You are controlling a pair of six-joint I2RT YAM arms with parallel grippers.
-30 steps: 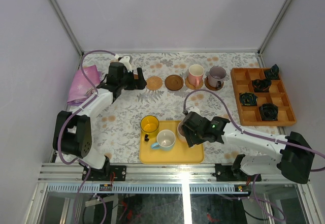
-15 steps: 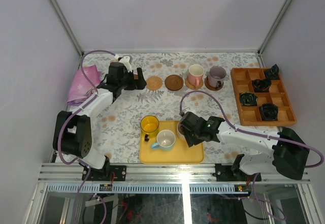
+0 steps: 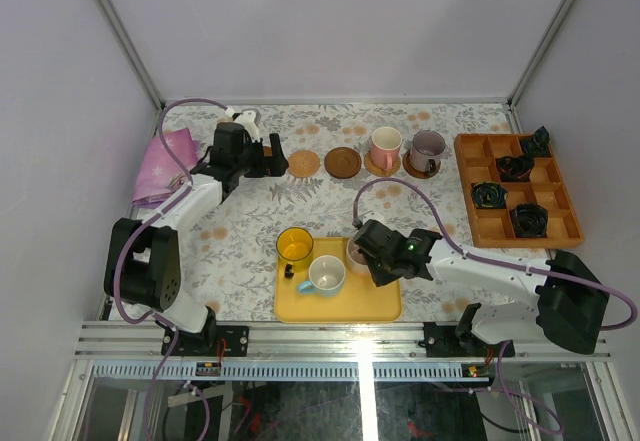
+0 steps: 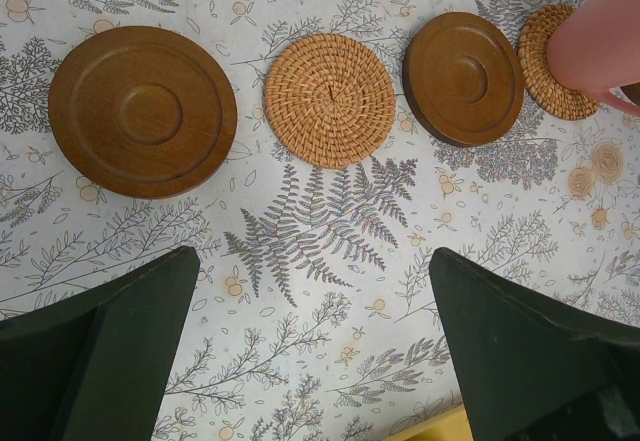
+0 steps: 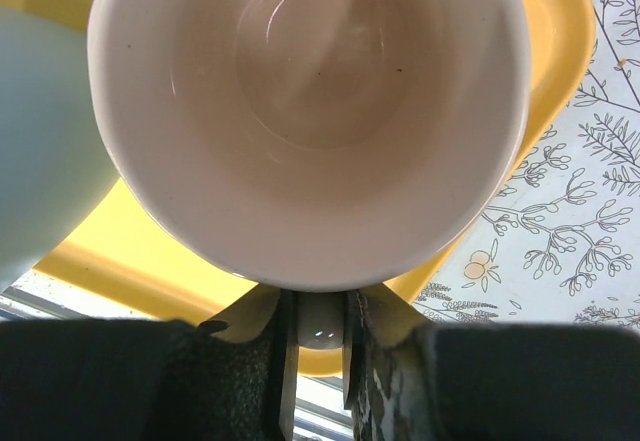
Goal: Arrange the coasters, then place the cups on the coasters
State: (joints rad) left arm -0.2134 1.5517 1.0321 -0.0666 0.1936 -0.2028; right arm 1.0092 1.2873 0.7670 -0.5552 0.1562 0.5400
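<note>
Lying at the near middle of the table [image 3: 240, 236], the yellow tray [image 3: 372, 303] holds three cups, and the right gripper [image 5: 318, 306] is plainly the nearer to them. The left gripper [image 4: 312, 261] hangs wide open well away, above the coaster row. The pink cup [image 5: 310, 111] stands upright toward the tray's far right, just beside the light blue cup [image 5: 45, 141]. Three coasters lie bare for it: a dark brown coaster [image 4: 143, 111], a woven coaster [image 4: 330, 101] and a second dark brown coaster [image 4: 463, 76]. The cup's handle [image 5: 320, 325] points straight back into the right gripper, whose jaws are pinched onto it from either side, so a straight lift looks due.
</note>
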